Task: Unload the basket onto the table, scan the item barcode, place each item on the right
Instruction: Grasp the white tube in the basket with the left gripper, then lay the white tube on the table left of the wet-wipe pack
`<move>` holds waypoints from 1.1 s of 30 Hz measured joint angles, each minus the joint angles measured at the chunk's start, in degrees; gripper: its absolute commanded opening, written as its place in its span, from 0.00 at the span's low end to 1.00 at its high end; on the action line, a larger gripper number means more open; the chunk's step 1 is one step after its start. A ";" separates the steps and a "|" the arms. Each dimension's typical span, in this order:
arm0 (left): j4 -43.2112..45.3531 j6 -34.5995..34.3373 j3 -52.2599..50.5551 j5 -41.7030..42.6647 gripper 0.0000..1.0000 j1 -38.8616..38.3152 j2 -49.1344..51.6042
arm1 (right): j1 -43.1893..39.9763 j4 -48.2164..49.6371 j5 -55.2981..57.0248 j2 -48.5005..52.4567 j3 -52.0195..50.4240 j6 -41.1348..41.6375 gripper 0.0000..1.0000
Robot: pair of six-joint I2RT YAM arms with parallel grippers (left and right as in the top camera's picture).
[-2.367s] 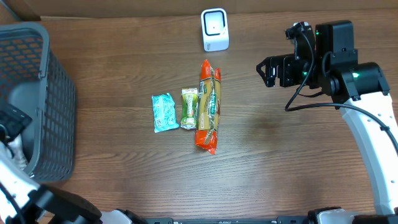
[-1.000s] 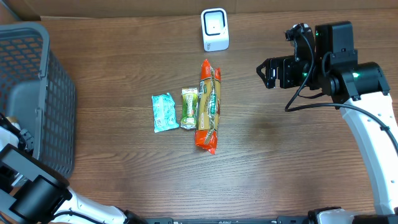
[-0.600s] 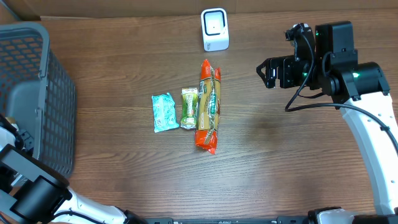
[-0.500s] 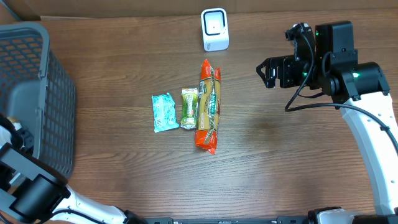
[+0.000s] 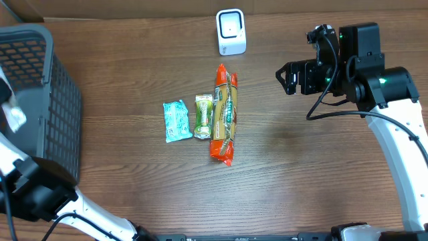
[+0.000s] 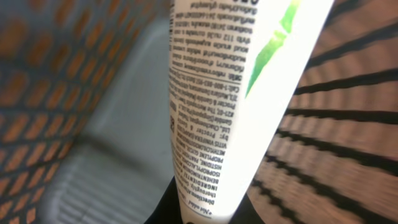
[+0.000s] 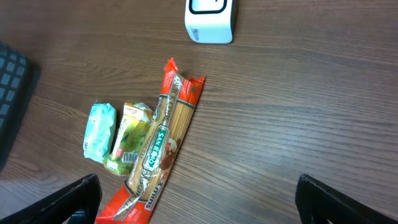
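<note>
Once shut, left gripper [image 6: 208,214]: pinches the bottom end of the white tube [image 6: 230,112]; just a dark bit of finger in sight under it.
Change: wide open a second ago, pressed tight on the tube now; low at the left edge before, up over the basket [image 5: 47,94] now.
Tube: held up by one end, leaning a little, with tiny print and a green stripe toward the left wrist camera.
Tube's place: far left, over the grey basket, mesh walls close behind it; fully out or not, cannot tell.
Barcode: not in sight on the side that shows; maybe on the other side.
Scanner [image 5: 231,31]: small white box at the far edge, near the middle, well apart from the tube, nothing in front of it.
Right gripper [image 5: 289,77]: spread wide, holding nothing, hanging over the right side, same spot as before.
Other things: blue-green packet [image 5: 176,121], green snack [image 5: 203,116] and long orange noodle pack [image 5: 224,115], side by side in the middle, not moved.
Meaning for the task: pick-up looks done; scan not yet done.
Next, as a guess: carry the tube out of the basket, then set it down on the table.
Watch out: smooth tube held by one end, so likely to swing or slip.
</note>
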 measured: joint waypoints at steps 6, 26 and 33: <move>-10.45 -2.12 19.23 5.35 0.04 -6.43 -0.09 | 0.00 0.04 -0.02 0.00 0.00 -0.02 1.00; -16.04 -13.16 -5.79 -7.78 0.05 -42.07 -0.98 | 0.00 0.90 -0.02 0.00 0.00 -0.02 1.00; -0.11 -19.76 -29.90 -12.81 0.05 -48.19 -0.96 | 0.00 0.90 0.00 0.00 0.00 -0.04 1.00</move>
